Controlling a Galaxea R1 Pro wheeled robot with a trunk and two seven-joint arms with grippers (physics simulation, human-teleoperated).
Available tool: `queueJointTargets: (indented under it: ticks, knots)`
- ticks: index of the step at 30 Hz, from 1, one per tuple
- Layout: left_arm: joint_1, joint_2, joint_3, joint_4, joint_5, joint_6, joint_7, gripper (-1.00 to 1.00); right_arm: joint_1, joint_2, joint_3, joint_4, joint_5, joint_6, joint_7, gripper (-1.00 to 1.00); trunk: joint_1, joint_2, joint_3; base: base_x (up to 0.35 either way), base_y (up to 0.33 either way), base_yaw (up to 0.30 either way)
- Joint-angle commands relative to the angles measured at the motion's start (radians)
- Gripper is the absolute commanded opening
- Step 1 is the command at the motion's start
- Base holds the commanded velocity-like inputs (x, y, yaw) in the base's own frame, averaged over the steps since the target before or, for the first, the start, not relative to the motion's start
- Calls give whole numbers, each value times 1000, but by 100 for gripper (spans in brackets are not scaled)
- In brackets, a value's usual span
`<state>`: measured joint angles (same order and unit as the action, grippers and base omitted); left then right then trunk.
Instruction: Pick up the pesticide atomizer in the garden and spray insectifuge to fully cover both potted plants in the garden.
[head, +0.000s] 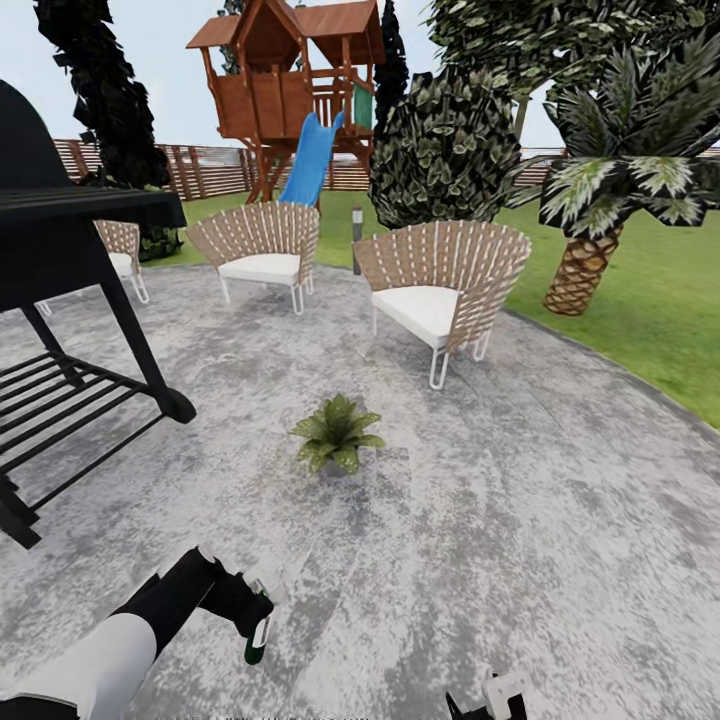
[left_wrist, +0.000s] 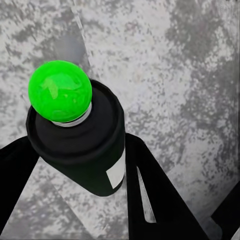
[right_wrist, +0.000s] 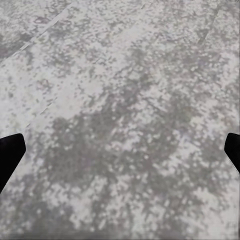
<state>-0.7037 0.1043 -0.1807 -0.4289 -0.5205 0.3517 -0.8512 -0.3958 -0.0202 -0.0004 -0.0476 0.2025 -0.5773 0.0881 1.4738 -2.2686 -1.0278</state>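
One potted plant (head: 337, 433), a low rosette of pointed green leaves, stands on the grey patio (head: 520, 500) straight ahead of me. My left gripper (head: 252, 608) hovers low over the paving short of the plant, shut on the pesticide atomizer (head: 257, 638), a dark green bottle with a white stripe. In the left wrist view the atomizer (left_wrist: 82, 150) sits between the black fingers (left_wrist: 145, 190), with a glossy bright green round end (left_wrist: 60, 91) facing the camera. My right gripper (head: 490, 700) is at the lower edge, and the gripper (right_wrist: 120, 150) is open over bare paving.
A black grill (head: 60, 260) on slanted legs stands close at the left. Three woven tan chairs (head: 440, 290) (head: 260, 250) (head: 122, 250) ring the far side of the patio. Behind them are a grey bollard lamp (head: 357, 235), a palm (head: 585, 265), lawn (head: 650, 300), a playhouse with a blue slide (head: 305, 160) and a slatted fence.
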Motion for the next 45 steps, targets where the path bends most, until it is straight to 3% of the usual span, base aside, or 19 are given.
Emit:
queueJointTargets:
  ticks: [1,7,11,14,16,18,20,23,25,26,27,29,34,37,40,43,44,45]
  knots:
    - [0,0,-2,-2,-3,7,-5,-100,0,0,-1,0,0,-3,4,100,0,0,-1,-27,-206,249]
    - [0,-10,1,11,-2,6,17,-100,-1,-1,1,-7,3,-5,3,100,0,0,-1,-5,-78,48]
    - [0,-14,5,31,-4,4,48,-100,-3,-4,4,-69,9,-2,-26,100,0,0,-1,0,-4,2]
    - [0,-4,6,42,-8,-8,53,-100,-3,-2,82,-252,119,86,-28,100,0,0,-1,0,0,0]
    - [0,1,6,50,-8,-49,53,-100,-9,7,111,-313,167,163,-22,100,0,0,-1,0,0,0]
    - [0,4,5,66,-10,-90,53,-100,-22,33,125,-377,190,242,29,100,0,0,-1,0,0,0]
    - [0,7,4,81,-13,-110,52,-100,-47,50,130,-434,199,320,120,100,0,0,-1,0,0,0]
    - [0,26,-4,95,-25,-124,50,-100,-96,61,133,-528,205,451,341,100,0,0,-1,0,0,0]
    - [0,33,-8,97,-39,-125,48,-100,-106,62,134,-572,206,480,459,100,0,0,-1,0,0,0]
    - [0,35,-9,97,-56,-126,48,-100,-108,63,134,-590,207,487,502,100,0,0,-1,0,0,0]
    - [0,35,-9,97,-138,-127,44,-100,-114,64,134,-638,206,496,545,100,0,0,-1,0,0,0]
    - [0,30,-10,98,-157,-148,42,-100,-117,64,135,-654,206,497,550,100,0,0,-1,0,0,0]
    - [0,23,-15,98,-162,-181,32,-100,-118,66,137,-656,207,497,580,100,0,0,-1,0,0,0]
    - [0,21,-50,97,-160,-186,28,-100,-118,66,137,-661,211,498,683,100,0,0,-1,0,0,0]
    - [0,12,-82,92,-158,-186,27,-100,-123,66,137,-675,214,498,717,100,0,0,-1,0,0,0]
    - [-2,-7,-91,86,-159,-187,14,-100,-136,66,137,-679,224,498,724,100,0,0,-1,0,0,0]
    - [-2,-16,-93,84,-159,-188,4,-100,-142,66,137,-679,234,498,726,-100,0,0,-1,0,0,0]
    - [-2,-22,-94,84,-159,-188,0,-100,-144,66,137,-679,240,498,726,-100,0,0,-1,0,0,0]
